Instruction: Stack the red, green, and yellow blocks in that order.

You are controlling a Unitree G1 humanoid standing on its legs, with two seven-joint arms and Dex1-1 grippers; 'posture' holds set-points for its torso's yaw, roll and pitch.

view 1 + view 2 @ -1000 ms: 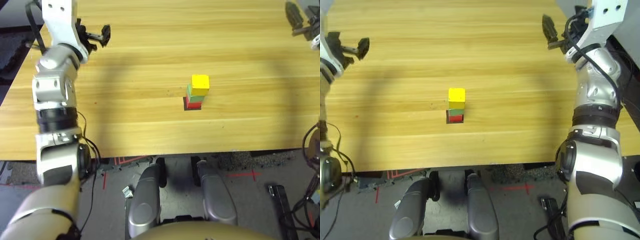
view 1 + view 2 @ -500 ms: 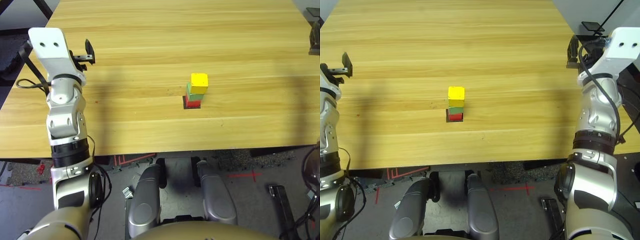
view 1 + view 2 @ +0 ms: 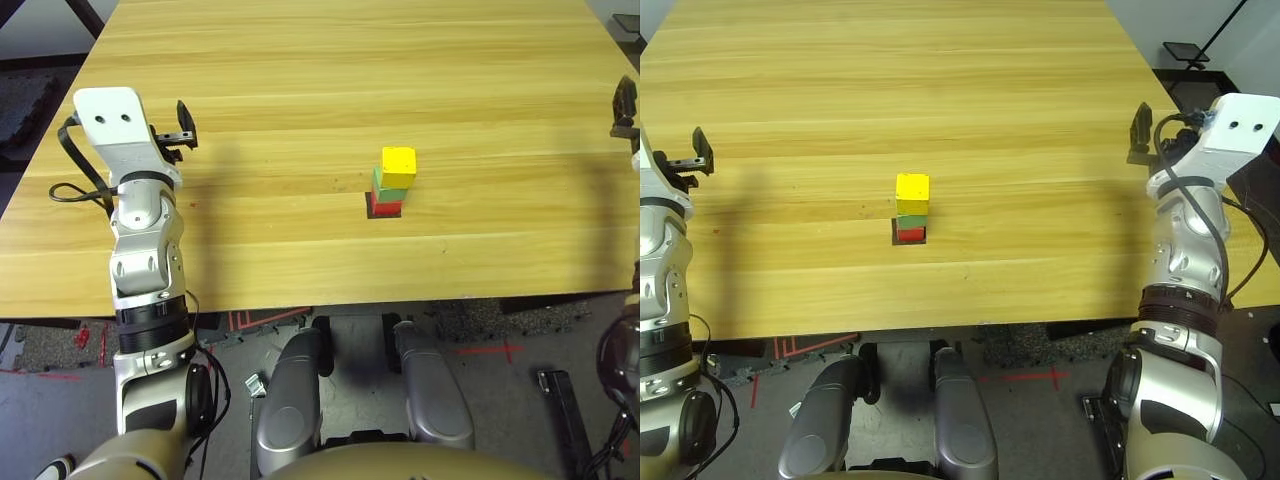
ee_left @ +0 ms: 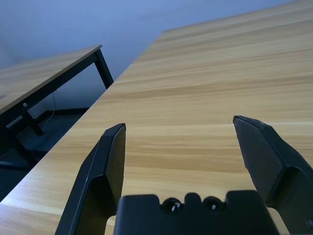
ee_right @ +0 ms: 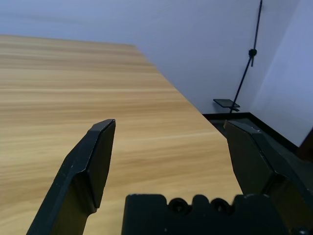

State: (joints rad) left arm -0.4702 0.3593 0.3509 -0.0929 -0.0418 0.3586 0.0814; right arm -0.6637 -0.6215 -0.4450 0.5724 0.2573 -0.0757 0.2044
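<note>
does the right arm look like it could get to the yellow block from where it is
Probably yes: the right gripper is open and empty, the yellow block tops the stack, and only bare tabletop lies between.

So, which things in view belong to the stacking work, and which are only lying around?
For the job:
- red block
- green block
- yellow block
- left gripper
- right gripper

Just there:
- black square patch under the stack
- second table
</note>
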